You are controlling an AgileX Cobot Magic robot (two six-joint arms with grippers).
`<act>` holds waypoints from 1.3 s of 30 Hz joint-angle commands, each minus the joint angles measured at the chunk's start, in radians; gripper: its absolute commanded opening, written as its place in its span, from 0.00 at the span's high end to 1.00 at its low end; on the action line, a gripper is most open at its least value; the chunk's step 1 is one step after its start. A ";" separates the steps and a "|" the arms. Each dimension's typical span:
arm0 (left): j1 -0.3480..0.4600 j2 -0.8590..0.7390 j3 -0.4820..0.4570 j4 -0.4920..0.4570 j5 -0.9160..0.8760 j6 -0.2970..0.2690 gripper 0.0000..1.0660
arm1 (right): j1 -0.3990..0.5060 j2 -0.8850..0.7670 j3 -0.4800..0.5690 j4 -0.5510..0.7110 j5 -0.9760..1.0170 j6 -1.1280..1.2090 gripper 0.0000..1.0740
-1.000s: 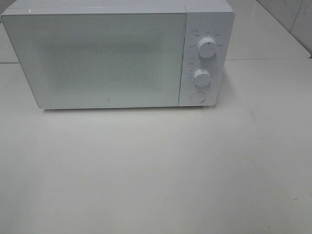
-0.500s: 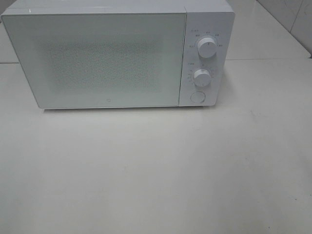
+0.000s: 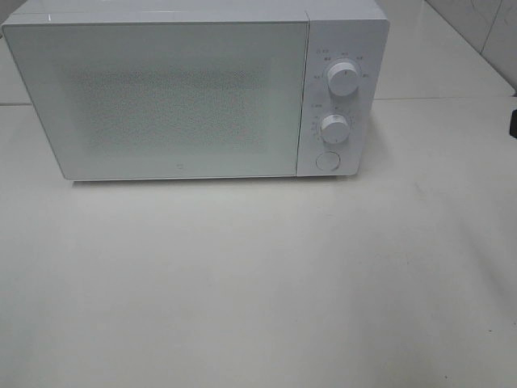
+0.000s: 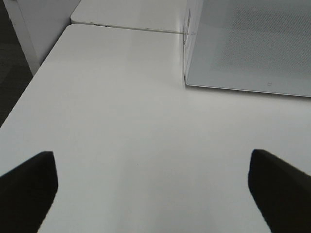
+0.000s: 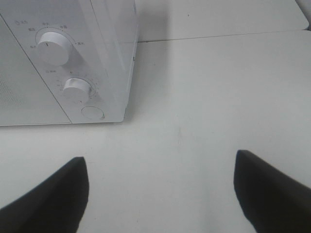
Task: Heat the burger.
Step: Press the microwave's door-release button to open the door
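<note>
Tool on left arm (image 4: pixel 151 162) spread wide, tool on right arm (image 5: pixel 160 161) likewise (both empty), microwave (image 3: pixel 161 97) shut

A small dark shape (image 3: pixel 514 123) newly showing at the high view's right edge, identity unclear

- Left gripper (image 4: pixel 153 194): jaws spread wide, its two dark fingers (image 4: pixel 26 191) well apart, only their tips showing.
- Right gripper (image 5: pixel 160 194): jaws likewise wide, dark fingers (image 5: pixel 272 194) well apart, tips alone in view.
</note>
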 commanded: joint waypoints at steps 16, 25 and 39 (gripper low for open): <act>0.002 -0.018 0.003 -0.002 -0.011 -0.004 0.06 | -0.004 0.314 0.005 -0.091 -0.406 0.004 0.29; 0.002 -0.018 0.003 -0.002 -0.011 -0.004 0.06 | -0.004 0.389 0.135 -0.053 -0.743 0.003 0.29; 0.002 -0.018 0.003 -0.002 -0.011 -0.004 0.06 | 0.067 0.537 0.307 0.228 -1.034 -0.085 0.29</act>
